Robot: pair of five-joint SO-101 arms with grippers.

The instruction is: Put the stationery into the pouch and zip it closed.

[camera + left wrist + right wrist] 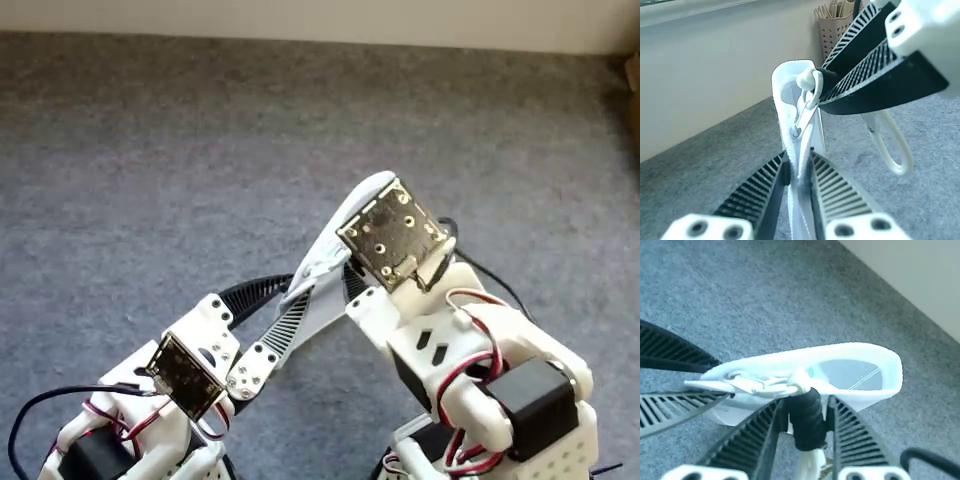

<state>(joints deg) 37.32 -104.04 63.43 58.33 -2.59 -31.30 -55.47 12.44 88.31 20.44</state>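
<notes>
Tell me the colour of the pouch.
White. The pouch shows best in the right wrist view.

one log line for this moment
left pincer: shut on pouch | right pincer: closing on zipper pull | pouch: held in left

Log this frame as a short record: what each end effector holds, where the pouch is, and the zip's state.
pouch: white, held up off the grey surface between both arms
left end effector: shut on the pouch's edge
right end effector: closing on the black tab
zip: how far closed, cannot tell
background: basket by the wall
</notes>
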